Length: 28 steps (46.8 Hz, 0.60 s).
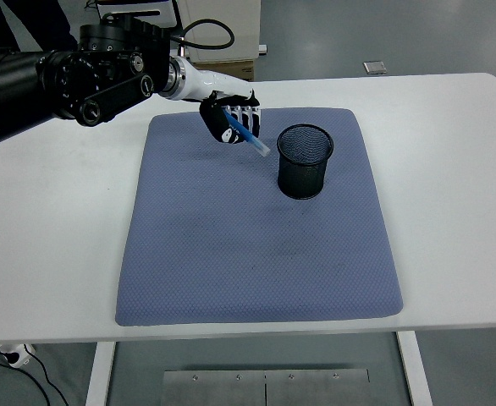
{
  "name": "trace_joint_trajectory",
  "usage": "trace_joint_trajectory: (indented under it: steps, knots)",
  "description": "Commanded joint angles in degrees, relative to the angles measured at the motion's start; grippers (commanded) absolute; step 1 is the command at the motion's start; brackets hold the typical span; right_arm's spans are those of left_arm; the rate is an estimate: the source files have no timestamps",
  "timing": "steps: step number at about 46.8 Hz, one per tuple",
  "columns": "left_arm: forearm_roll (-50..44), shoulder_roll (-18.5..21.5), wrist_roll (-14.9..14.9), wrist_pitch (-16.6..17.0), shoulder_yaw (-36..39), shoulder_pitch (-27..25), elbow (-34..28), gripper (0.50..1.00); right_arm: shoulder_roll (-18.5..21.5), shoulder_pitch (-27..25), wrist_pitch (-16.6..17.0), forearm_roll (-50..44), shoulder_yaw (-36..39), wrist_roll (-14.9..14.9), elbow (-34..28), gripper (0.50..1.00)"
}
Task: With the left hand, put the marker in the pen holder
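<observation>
Gripping an unlabelled blue marker [246,135], left hand [229,121] nears pen holder [305,161].

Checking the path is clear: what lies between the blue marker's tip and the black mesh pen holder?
Nothing; the head view shows only bare blue mat between the blue marker and the black mesh pen holder.

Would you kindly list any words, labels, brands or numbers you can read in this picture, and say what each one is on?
None can be read.
The marker in the left hand shows no legible print.
The pen holder and the blue mat are bare of any text.
</observation>
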Motion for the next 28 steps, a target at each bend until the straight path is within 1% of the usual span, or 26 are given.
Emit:
trace_joint_trajectory:
  steps: [1,11,28]
  knots:
    - [0.01,-0.34,-0.01,0.01,-0.60,-0.48,0.00,0.500,0.00,0.01,0.00,-0.02,-0.01,-0.03,0.07,1.000]
    - [-0.69,-1.48,0.08,0.01,-2.62,-1.09,0.00,0.500,0.00,0.01,0.00,-0.02,-0.01,0.06,0.07,1.000]
    - [-5.26,-6.05,0.25,0.19,-5.25,-1.09,0.00,0.500,0.00,0.01,0.00,-0.02,-0.01,0.06,-0.02,1.000]
